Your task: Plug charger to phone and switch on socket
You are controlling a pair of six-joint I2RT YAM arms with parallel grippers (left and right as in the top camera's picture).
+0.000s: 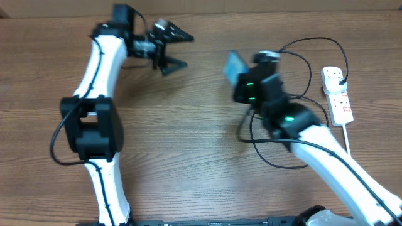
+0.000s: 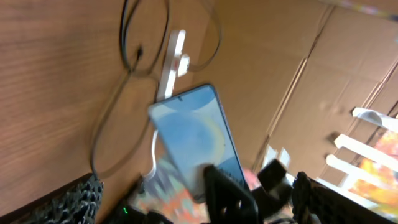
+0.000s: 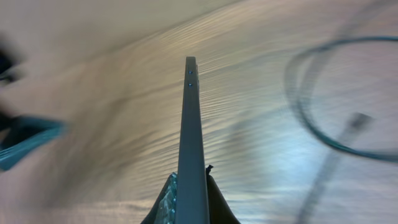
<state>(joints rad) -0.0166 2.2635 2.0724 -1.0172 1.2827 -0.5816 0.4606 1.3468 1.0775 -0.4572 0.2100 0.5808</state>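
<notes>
Gripping phone (image 1: 235, 65) in right pincer (image 3: 191, 208), clear of desk (image 1: 188, 138), probably to present its port; holding left pincer (image 1: 187, 50) apart, empty.

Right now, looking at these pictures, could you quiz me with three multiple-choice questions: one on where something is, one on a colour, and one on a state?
1. Where does the small white oblong power strip lie?
A) on the wooden table, beside the right arm
B) under the left arm
C) inside a cardboard box

2. What colour is the long thin looping cable?
A) red
B) black
C) yellow

3. What is the state of the slim smartphone with the light blue screen?
A) lying flat on the wood
B) clamped in the right tool, off the table
C) covered by a cloth

Answers:
1 A, the overhead view shows it on the wood next to that arm.
2 B, it reads dark against the brown wood.
3 B, the right wrist view shows its thin edge pinched there, while the left tool is open and empty.
</notes>
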